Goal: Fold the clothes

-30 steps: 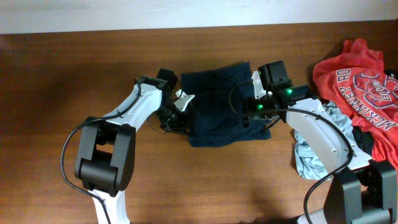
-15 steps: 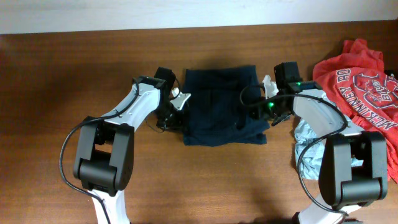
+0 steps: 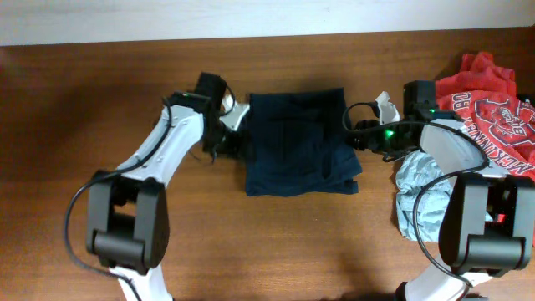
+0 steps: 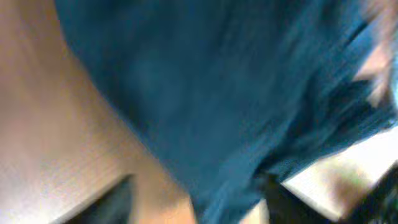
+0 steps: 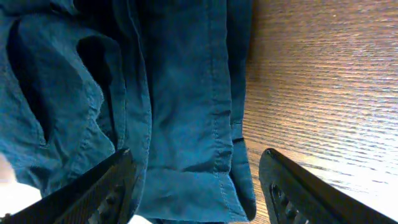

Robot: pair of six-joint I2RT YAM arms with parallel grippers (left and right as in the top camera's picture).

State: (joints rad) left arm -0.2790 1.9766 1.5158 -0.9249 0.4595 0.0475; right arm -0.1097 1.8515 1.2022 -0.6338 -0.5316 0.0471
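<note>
Brown wooden desk (image 3: 84,125) runs under a white wall strip (image 3: 251,17). Folded navy shorts (image 3: 297,142) lie mid-desk, toward the far edge. The left gripper (image 3: 234,130) at their left side and the right gripper (image 5: 194,155) at their right side are both released, jaws apart. A red shirt (image 3: 489,100) is heaped at the right edge.

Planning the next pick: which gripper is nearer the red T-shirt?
Right. Right gripper: at the edge of the navy shorts facing the red T-shirt. Left gripper: at their opposite edge.
</note>
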